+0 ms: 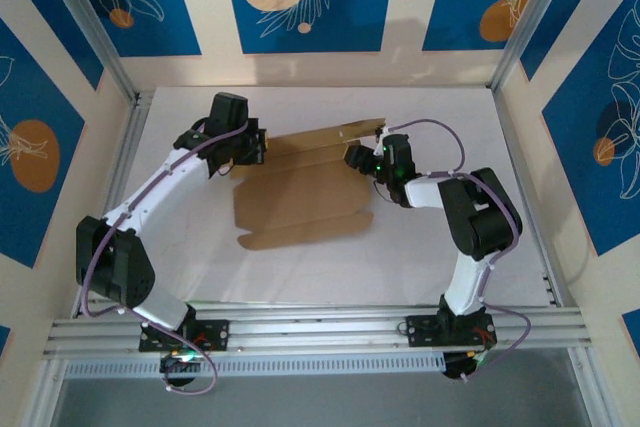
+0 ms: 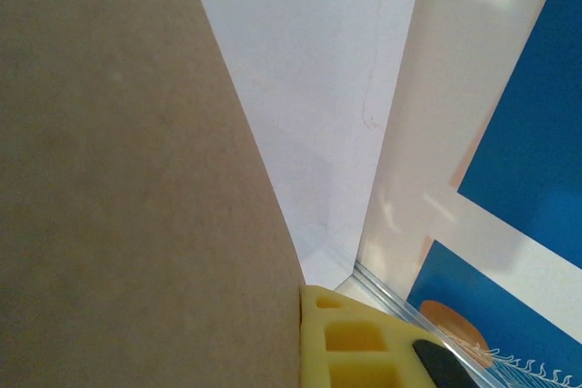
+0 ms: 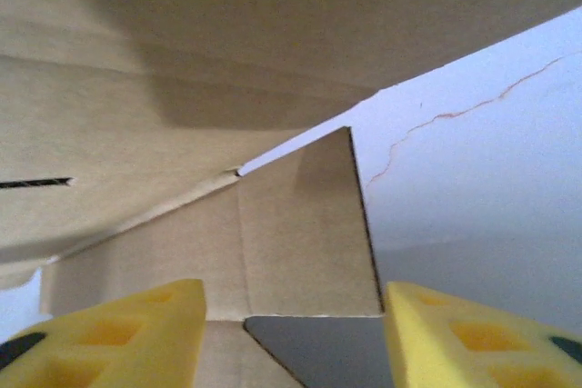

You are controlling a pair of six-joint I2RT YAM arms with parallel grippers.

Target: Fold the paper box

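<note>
The paper box [image 1: 300, 202] is a flat brown die-cut sheet in the middle of the white table, with its far panel [image 1: 330, 137] raised. My left gripper [image 1: 255, 147] is at the sheet's far left edge and is shut on it. In the left wrist view the cardboard [image 2: 118, 179] lies pressed against my one visible yellow finger [image 2: 355, 343]. My right gripper [image 1: 355, 159] is at the sheet's far right side. Its yellow fingers [image 3: 136, 333] stand apart, open, with a small side flap [image 3: 305, 233] between them, untouched by either one.
The white table [image 1: 430, 117] is fenced by an aluminium frame [image 1: 520, 37] and blue patterned walls. A thin crack line [image 3: 436, 120] marks the table surface beside the flap. Both arm bases sit on the rail [image 1: 320, 332] at the near edge.
</note>
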